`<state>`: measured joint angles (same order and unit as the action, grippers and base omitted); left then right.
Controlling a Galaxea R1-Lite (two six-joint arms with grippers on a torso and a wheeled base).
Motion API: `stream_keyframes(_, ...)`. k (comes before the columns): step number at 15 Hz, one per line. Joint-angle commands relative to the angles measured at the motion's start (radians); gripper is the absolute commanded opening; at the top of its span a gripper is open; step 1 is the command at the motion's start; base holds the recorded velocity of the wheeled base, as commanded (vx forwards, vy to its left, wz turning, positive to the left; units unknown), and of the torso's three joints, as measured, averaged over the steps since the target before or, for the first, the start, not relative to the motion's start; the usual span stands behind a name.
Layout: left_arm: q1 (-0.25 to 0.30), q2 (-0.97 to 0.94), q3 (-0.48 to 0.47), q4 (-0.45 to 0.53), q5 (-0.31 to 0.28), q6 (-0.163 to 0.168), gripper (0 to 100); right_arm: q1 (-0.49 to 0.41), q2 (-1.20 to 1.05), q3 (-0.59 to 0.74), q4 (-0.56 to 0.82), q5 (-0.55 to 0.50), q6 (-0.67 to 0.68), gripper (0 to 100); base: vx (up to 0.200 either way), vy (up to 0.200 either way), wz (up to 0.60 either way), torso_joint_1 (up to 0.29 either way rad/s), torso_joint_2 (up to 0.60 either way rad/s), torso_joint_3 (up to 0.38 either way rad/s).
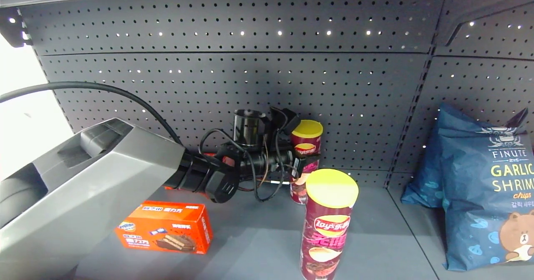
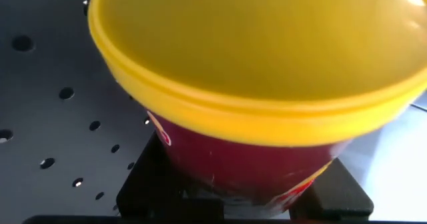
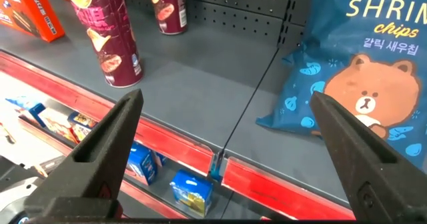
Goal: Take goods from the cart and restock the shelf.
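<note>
A maroon chip can with a yellow lid point(image 1: 307, 140) stands upright at the back of the grey shelf point(image 1: 258, 238), against the pegboard. My left gripper point(image 1: 303, 165) reaches in from the left and is shut on this can's middle. In the left wrist view the can point(image 2: 267, 71) sits between the black fingers point(image 2: 150, 184). A second, matching can point(image 1: 329, 221) stands nearer the shelf's front. My right gripper point(image 3: 230, 164) hangs open and empty in front of the shelf edge, with both cans point(image 3: 110, 37) beyond it.
An orange biscuit box point(image 1: 164, 226) lies on the shelf at the front left. Blue shrimp chip bags point(image 1: 479, 188) lean in the bay to the right, past a divider seam. A red price strip point(image 3: 167, 144) lines the shelf front, with small packs point(image 3: 187, 191) on the shelf below.
</note>
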<state>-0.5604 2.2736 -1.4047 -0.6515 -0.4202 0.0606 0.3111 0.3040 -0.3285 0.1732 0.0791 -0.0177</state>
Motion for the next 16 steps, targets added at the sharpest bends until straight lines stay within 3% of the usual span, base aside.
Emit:
stream_keyframes(1,0.001,0.012,-0.005,0.0,0.001,0.001,0,0.0,0.001,0.0,0.0,0.001,-0.001,100,0.0,0.0,0.0,0.0,0.0,0.0)
stream_keyframes(4,0.008,0.012,0.001,0.0,0.006,0.002,0,0.0,0.0,0.008,-0.001,0.001,-0.001,100,0.0,0.0,0.0,0.0,0.0,0.0)
stream_keyframes(5,0.01,0.012,0.001,0.0,0.006,0.002,100,0.0,0.0,0.008,-0.001,0.001,-0.001,100,0.0,0.0,0.0,0.0,0.0,0.0)
stream_keyframes(9,0.004,0.009,0.015,-0.002,0.008,0.002,100,0.0,0.0,0.009,0.0,0.002,-0.001,100,0.0,0.0,0.0,0.0,0.0,0.0)
stream_keyframes(12,0.004,-0.054,0.095,-0.005,0.008,0.005,100,0.002,0.0,0.016,-0.001,0.002,-0.001,100,0.0,0.0,0.0,0.0,0.0,0.0)
stream_keyframes(15,0.03,-0.148,0.216,-0.007,0.006,0.073,100,0.008,0.0,0.028,-0.003,0.002,-0.001,100,0.0,0.0,0.0,0.0,0.0,0.0)
stream_keyframes(16,0.031,-0.19,0.253,-0.005,0.006,0.073,100,0.011,0.0,0.032,-0.003,0.004,-0.001,100,0.0,0.0,0.0,0.0,0.0,0.0)
